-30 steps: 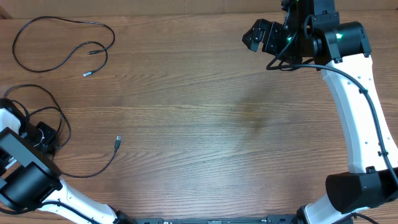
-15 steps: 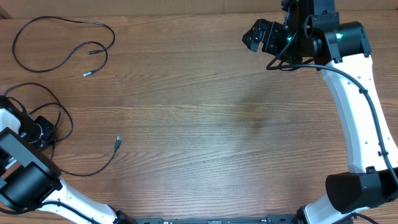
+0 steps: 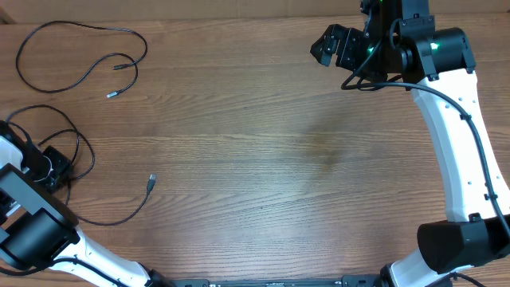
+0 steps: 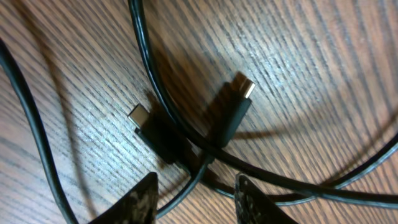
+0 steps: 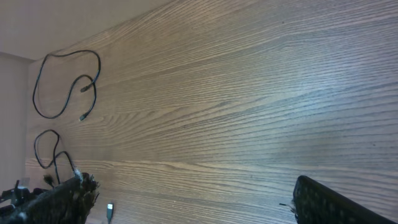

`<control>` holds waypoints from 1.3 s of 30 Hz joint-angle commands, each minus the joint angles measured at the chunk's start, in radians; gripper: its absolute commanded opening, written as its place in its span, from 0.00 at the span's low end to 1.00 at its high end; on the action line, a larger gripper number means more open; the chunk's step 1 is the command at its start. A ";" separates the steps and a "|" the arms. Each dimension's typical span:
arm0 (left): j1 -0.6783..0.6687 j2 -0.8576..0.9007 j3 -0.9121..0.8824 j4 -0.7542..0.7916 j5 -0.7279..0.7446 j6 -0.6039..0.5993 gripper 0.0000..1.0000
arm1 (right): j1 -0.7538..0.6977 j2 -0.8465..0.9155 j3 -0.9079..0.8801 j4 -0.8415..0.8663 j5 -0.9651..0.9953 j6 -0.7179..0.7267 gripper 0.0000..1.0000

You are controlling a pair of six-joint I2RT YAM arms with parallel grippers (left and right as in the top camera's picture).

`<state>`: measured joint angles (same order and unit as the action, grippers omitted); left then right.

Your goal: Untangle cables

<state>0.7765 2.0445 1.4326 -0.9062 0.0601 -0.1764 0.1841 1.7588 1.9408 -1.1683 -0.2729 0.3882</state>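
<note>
You have one cable (image 3: 96,28) lying free, but the tangle (image 4: 180,146) below your left hand (image 4: 196,194), which is spread apart, is not yet undone; your right hand (image 5: 193,196) is wide apart too, holding nothing.

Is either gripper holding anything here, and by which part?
Nothing is held. The left gripper stands open over the thin black tangled cables, one strand running loose between its fingers; the right gripper is open and empty.

Middle of the table (image 3: 263,159) is left free; obstacles are kept to the edges.
The back-left corner is taken by a loose cable loop (image 3: 80,56); the left edge is blocked by tangled cables (image 3: 76,147) crossed under the left gripper (image 4: 196,202); the back right is occupied by the right gripper (image 3: 333,48).
</note>
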 commanded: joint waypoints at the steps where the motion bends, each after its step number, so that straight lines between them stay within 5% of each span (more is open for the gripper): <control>1: 0.003 0.005 0.039 -0.029 0.011 0.005 0.43 | -0.002 -0.029 0.003 0.003 0.007 -0.008 1.00; 10: 0.003 0.006 -0.008 -0.096 -0.107 0.013 0.39 | -0.002 -0.029 0.003 0.003 0.007 -0.008 1.00; 22: 0.003 0.006 -0.080 0.019 -0.189 0.016 0.33 | -0.002 -0.029 0.003 0.003 0.007 -0.008 1.00; 25: 0.003 0.006 -0.080 0.025 -0.165 0.023 0.05 | -0.002 -0.029 0.003 0.003 0.008 -0.008 1.00; 39: 0.003 0.001 0.142 -0.118 -0.085 0.015 0.04 | -0.002 -0.029 0.003 0.003 0.007 -0.008 1.00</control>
<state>0.7765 2.0472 1.4979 -1.0080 -0.0704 -0.1642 0.1841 1.7588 1.9408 -1.1683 -0.2729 0.3874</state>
